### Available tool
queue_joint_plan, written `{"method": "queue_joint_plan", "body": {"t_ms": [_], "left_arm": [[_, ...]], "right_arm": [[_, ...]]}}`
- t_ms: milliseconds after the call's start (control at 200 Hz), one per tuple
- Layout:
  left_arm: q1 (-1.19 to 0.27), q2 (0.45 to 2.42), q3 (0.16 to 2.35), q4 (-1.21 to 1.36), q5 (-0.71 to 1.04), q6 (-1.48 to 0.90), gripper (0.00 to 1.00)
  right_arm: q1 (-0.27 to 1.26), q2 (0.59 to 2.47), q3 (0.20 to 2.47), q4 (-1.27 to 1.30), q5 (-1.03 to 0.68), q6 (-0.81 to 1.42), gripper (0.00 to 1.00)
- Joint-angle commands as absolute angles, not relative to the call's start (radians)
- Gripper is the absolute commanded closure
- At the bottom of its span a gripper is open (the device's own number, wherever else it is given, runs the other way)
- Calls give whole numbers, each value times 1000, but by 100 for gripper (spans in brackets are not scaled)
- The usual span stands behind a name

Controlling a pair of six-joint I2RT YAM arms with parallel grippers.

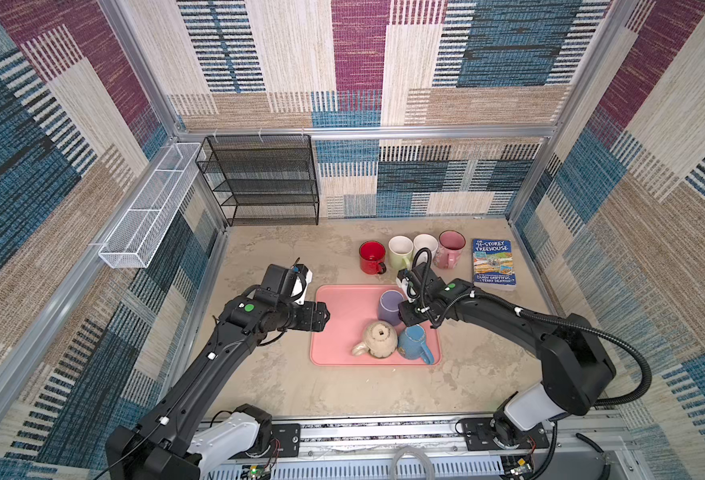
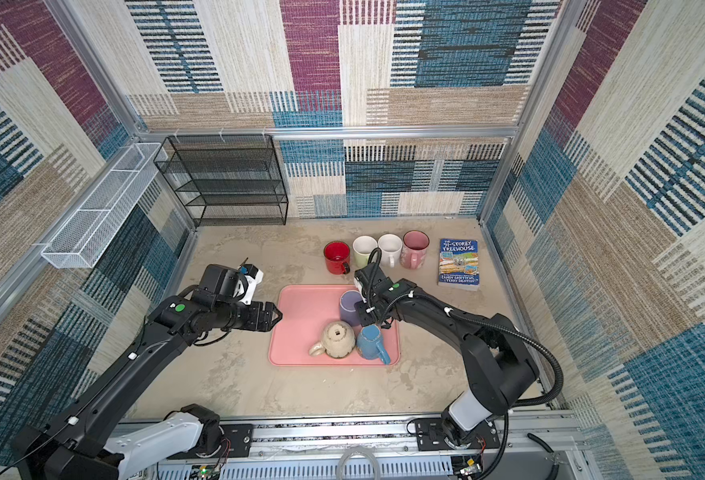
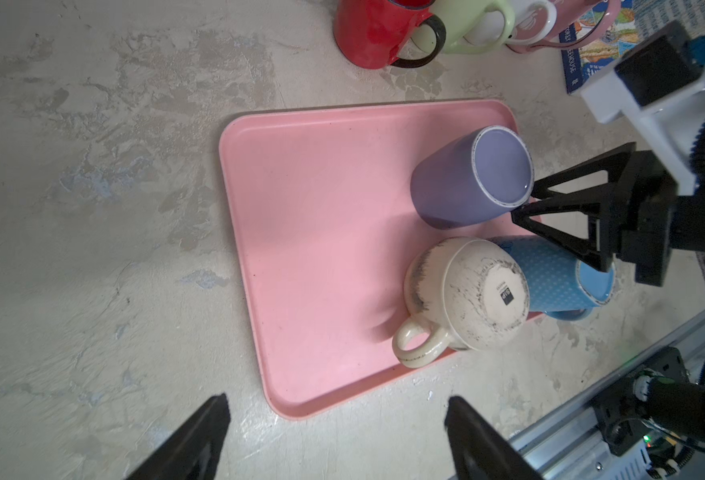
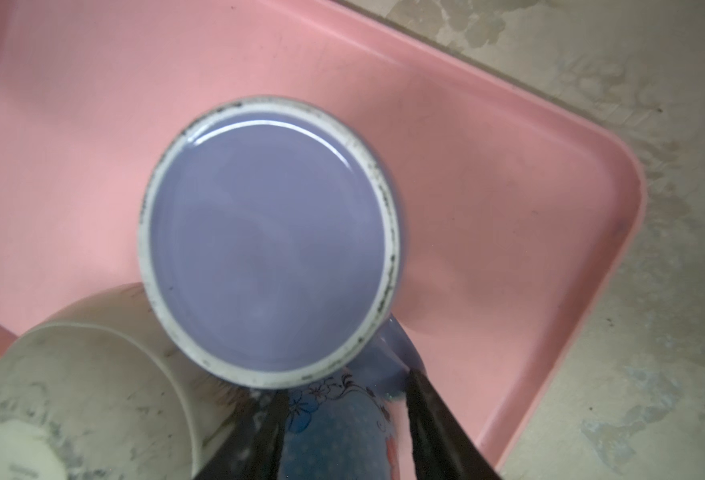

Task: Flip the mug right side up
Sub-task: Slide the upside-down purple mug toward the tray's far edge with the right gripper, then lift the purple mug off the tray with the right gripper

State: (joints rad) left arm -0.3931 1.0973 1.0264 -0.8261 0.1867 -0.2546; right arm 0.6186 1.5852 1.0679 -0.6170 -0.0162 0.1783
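A purple mug stands upside down at the far right of the pink tray, with its handle toward my right gripper. A cream mug and a blue dotted mug stand upside down beside it at the tray's front. My right gripper hovers open just above the purple mug's handle. One fingertip is next to the handle, and nothing is clamped. My left gripper hangs wide open and empty over the tray's left edge.
Behind the tray stand several upright mugs: red, pale green, white and pink. A book lies to their right. A black mesh shelf stands at the back left, and a white wire basket hangs on the left wall.
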Motion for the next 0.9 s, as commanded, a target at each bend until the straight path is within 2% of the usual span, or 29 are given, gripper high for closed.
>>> {"method": "queue_joint_plan", "body": {"t_ms": [0,616,891], "left_arm": [[-393,1095,1026,-833,189,-233,13],[-393,1094,1028,-833,193,-231,13],[-393,1103,1028,-833,192,-232,14]], "right_arm": [[620,1630,1105,-588,1,173,52],[650,1761,1254,-618,-13,99,53],[666,1794,1279,-626,-1,94,67]]}}
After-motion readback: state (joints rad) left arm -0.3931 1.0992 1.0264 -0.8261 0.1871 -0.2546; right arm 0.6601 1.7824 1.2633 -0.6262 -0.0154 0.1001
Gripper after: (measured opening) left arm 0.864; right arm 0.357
